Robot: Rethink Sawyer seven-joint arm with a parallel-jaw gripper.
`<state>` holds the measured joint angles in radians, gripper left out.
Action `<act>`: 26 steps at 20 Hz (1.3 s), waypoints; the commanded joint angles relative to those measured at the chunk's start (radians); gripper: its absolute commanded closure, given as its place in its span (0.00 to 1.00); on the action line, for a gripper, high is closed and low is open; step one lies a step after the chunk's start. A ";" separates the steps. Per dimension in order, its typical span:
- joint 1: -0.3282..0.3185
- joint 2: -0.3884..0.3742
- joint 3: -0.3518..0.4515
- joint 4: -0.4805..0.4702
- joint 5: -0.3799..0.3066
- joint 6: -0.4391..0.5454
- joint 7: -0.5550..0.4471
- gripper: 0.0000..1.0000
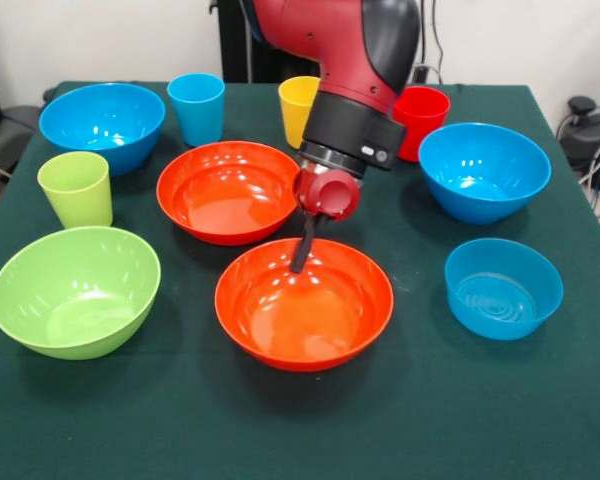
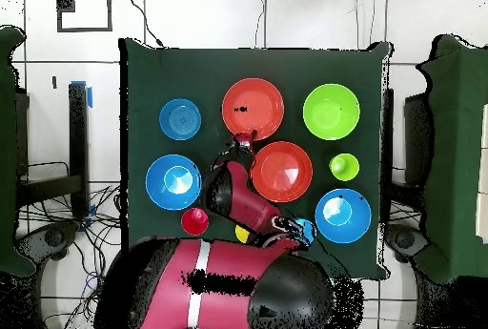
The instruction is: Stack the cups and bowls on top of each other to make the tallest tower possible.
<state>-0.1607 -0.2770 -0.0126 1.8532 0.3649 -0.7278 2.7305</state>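
Presently nothing is stacked; cups and bowls sit apart on the worktop [image 1: 540, 400]. Claw [image 1: 302, 258] hangs at the near orange bowl's [image 1: 304, 310] twelve-o'clock rim; its spread cannot be told. Risk: glossy rim slipping, bowl tipping.

We see the surface [image 1: 540, 420] draped in dark green cloth, cables [image 2: 57, 215] trailing over the pale tiled floor [image 2: 191, 15] beside it
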 commanded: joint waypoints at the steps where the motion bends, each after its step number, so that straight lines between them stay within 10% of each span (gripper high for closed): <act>1: 0.023 0.078 0.063 -0.164 0.021 0.154 0.004 1.00; 26: 0.029 0.059 -0.043 -0.325 -0.077 0.281 -0.037 1.00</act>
<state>-0.1320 -0.2258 -0.1107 1.6315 0.3455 -0.5845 2.7305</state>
